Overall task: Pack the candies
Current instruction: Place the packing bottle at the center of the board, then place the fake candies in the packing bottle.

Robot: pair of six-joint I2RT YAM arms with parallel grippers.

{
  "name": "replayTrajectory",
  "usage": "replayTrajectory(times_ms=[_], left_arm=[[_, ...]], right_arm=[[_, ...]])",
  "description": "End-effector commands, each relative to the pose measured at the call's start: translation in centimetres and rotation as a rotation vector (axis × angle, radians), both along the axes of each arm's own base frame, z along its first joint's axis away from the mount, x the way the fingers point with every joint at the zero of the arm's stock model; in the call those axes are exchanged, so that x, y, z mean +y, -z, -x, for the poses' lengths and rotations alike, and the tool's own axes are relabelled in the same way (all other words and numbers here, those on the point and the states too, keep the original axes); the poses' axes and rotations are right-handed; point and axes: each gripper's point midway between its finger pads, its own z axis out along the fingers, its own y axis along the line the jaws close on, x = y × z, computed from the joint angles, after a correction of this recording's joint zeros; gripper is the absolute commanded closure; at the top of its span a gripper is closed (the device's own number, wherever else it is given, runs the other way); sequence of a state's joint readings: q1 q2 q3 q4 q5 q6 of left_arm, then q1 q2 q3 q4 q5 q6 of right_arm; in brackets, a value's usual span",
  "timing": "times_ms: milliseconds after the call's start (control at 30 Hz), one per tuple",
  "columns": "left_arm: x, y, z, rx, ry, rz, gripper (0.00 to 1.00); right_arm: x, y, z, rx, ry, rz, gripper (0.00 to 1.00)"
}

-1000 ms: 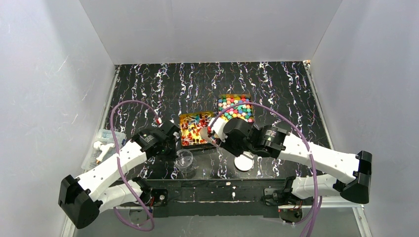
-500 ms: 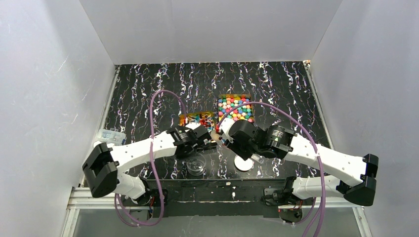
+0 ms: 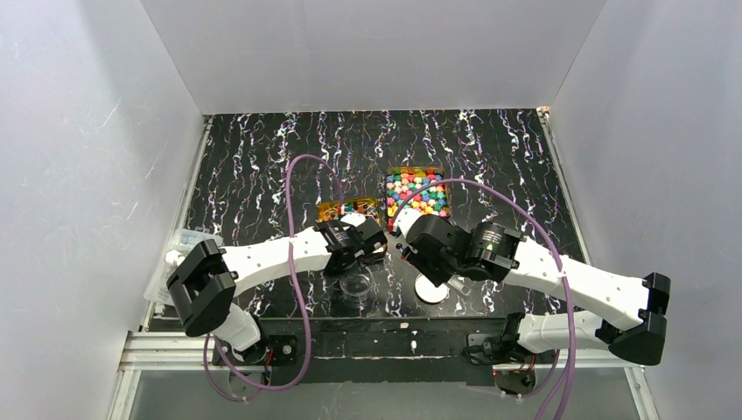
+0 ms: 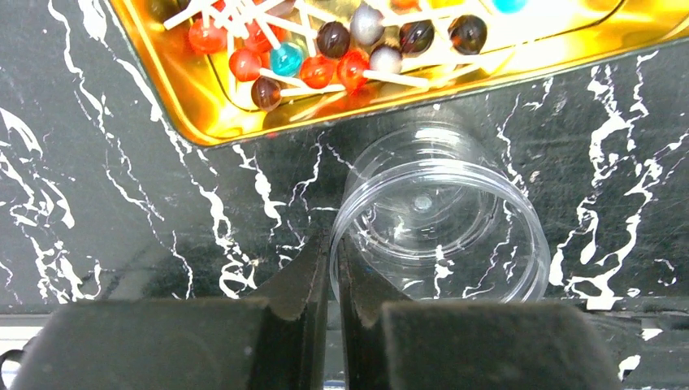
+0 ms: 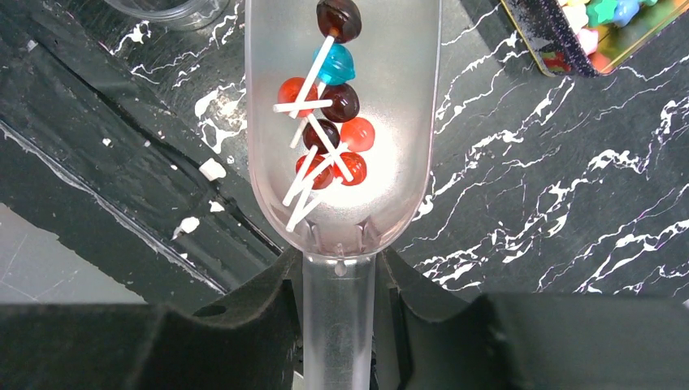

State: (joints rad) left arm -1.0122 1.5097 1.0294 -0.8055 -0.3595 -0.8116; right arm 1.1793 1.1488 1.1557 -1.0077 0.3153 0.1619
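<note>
My left gripper (image 4: 334, 244) is shut on the wall of a clear empty jar (image 4: 439, 219), one finger inside the rim and one outside. From above, the jar (image 3: 355, 286) stands near the front centre, below a gold tin (image 3: 325, 210) of ball candies on white sticks (image 4: 325, 57). My right gripper (image 5: 339, 301) is shut on the handle of a clear scoop (image 5: 341, 122) holding several red, brown and blue stick candies (image 5: 333, 138). The scoop hovers right of the jar (image 5: 166, 8). A second tin (image 3: 390, 175) farther back holds many small bright candies (image 3: 417, 194).
A round white lid (image 3: 431, 289) lies on the black marbled table under the right arm. A clear tray with white parts (image 3: 179, 258) sits at the left edge. White walls enclose three sides. The front rail (image 3: 376, 337) runs along the near edge.
The left arm has swung right, carrying the jar from the left front toward the centre, close to the scoop. The right arm has shifted slightly right with the loaded scoop.
</note>
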Motion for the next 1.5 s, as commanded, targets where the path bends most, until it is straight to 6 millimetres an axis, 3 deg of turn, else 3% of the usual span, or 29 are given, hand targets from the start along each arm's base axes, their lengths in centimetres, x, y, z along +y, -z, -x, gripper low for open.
replayTrajectory(times_ms=[0,133,500,700,967,1267,1467], left_arm=[[-0.6,-0.3,-1.3,-0.053,-0.002,-0.010,0.93],[-0.9,-0.8,-1.4,-0.069,0.003,0.015,0.84],[-0.7,-5.2,-1.0,-0.137,0.039,0.149,0.54],[1.4,-7.5,-0.1,-0.185,0.051,0.190,0.39],[4.5,-8.5,1.0,-0.251,0.061,0.239,0.21],[6.6,-8.7,1.8,-0.275,0.076,0.298,0.10],[7.0,-9.0,1.9,-0.295,0.091,0.329,0.09]], right_arm=[[0.2,-1.2,0.2,0.007,0.028,-0.036,0.99],[0.3,-1.0,0.6,0.031,0.023,-0.033,0.99],[1.0,0.0,2.3,0.130,-0.017,-0.010,0.99],[1.7,0.1,3.6,0.195,-0.061,0.011,0.99],[2.8,1.2,5.8,0.290,-0.134,0.099,0.99],[4.2,2.1,6.7,0.361,-0.160,0.206,0.99],[5.0,2.1,7.0,0.418,-0.143,0.268,0.99]])
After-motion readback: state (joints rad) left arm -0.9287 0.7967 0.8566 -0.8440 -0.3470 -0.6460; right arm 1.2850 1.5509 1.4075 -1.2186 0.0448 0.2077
